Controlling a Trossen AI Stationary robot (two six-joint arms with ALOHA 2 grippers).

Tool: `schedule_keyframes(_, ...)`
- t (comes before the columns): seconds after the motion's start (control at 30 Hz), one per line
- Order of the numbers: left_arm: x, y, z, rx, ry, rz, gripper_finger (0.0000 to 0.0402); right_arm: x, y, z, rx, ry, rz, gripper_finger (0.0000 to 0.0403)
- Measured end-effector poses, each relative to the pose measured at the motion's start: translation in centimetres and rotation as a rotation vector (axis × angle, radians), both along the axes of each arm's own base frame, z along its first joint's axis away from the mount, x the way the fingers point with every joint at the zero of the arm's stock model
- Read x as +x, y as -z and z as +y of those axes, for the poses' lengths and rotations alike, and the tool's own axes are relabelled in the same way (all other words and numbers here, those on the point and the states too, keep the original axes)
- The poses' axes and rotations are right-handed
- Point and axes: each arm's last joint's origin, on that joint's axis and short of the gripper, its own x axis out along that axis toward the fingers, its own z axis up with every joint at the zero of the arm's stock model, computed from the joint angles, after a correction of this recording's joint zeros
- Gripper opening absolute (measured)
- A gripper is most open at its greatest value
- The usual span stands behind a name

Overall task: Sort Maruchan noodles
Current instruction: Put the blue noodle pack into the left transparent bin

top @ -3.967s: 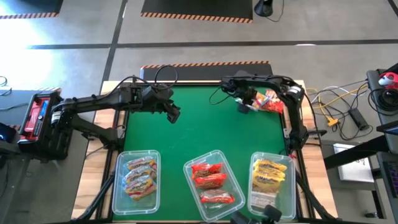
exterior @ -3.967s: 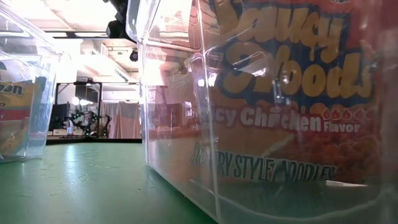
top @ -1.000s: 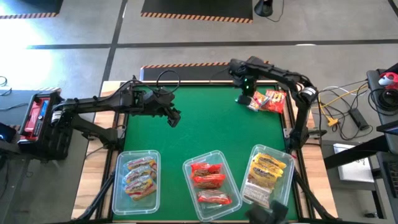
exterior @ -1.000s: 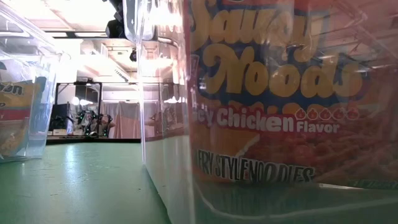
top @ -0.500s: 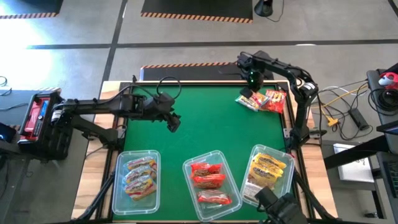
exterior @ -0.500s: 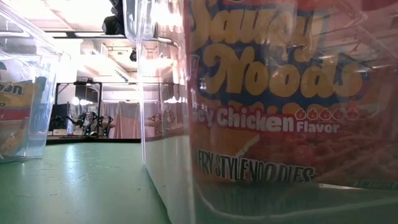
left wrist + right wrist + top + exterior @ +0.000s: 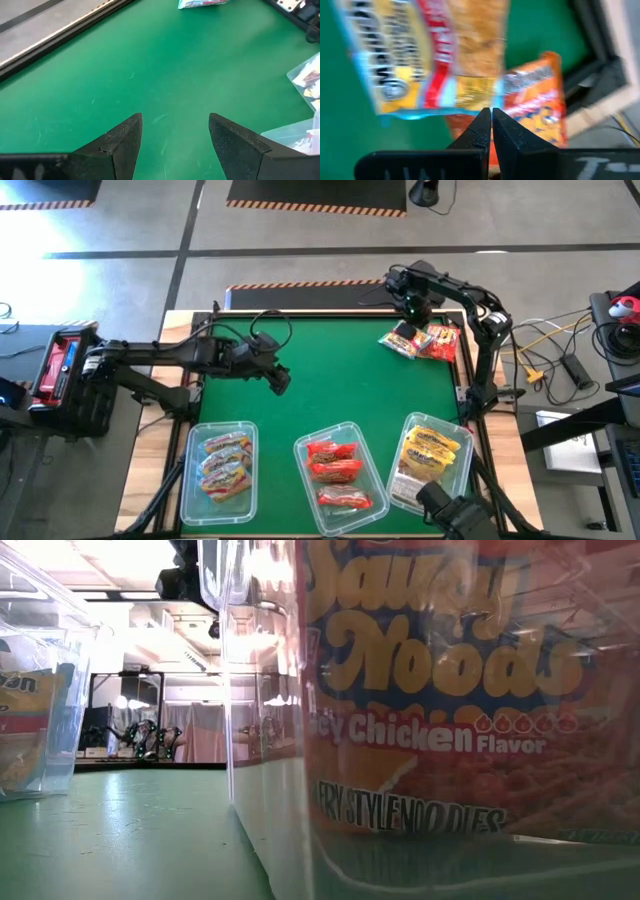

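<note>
The right gripper (image 7: 412,308) hangs over the far right corner of the green table (image 7: 340,390), its two fingers (image 7: 485,131) pressed tight together with nothing between them. Directly beneath and just ahead of it lie the two loose noodle packets: a yellow packet (image 7: 399,340) with a red band and, touching it on the side toward the table's right edge, an orange-pink packet (image 7: 440,342). In the right wrist view the yellow packet (image 7: 427,55) overlaps the orange-pink packet (image 7: 535,105), and the closed fingertips sit right above where the two meet, though whether they touch the wrappers I cannot tell. The left gripper (image 7: 281,380) is out over the left half of the mat, well apart from those packets, its fingers (image 7: 122,142) spread apart over bare green surface and holding nothing. On the near side of both grippers stand three clear plastic bins in a row: the left bin (image 7: 188,480) holds orange-pink packets (image 7: 224,463), the middle bin (image 7: 302,480) holds red packets (image 7: 336,471), and the right bin (image 7: 408,435), tilted a little, holds yellow packets (image 7: 432,455). The low view is filled by the wall of one bin with a red "Saucy Noods" chicken-flavor packet (image 7: 440,720) pressed against it.
</note>
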Motion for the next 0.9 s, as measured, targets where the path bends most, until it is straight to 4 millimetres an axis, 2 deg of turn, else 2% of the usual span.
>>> schedule_keyframes(0.13,-0.1,1.1,-0.2,-0.023,-0.027,0.018,0.0213,-1.1,-0.1,-0.8,-0.049,0.009,0.072,0.0008)
schedule_keyframes(0.27,-0.2,1.8,-0.2,-0.044,-0.057,0.026,0.0213,-2.7,-0.1,-1.6,-0.048,0.073,0.077,0.0008)
schedule_keyframes(0.4,-0.2,2.0,-0.2,-0.049,-0.065,0.030,0.0213,-3.9,0.8,-2.1,-0.014,0.109,0.054,0.0008)
schedule_keyframes(0.6,-0.2,2.0,-0.1,-0.031,-0.070,0.028,0.0213,-3.8,2.0,-1.7,0.064,0.058,-0.011,0.0008)
schedule_keyframes(0.9,-0.2,1.9,-0.1,-0.024,-0.074,0.026,0.0213,-3.3,2.1,-1.4,0.117,0.016,-0.088,0.0008)
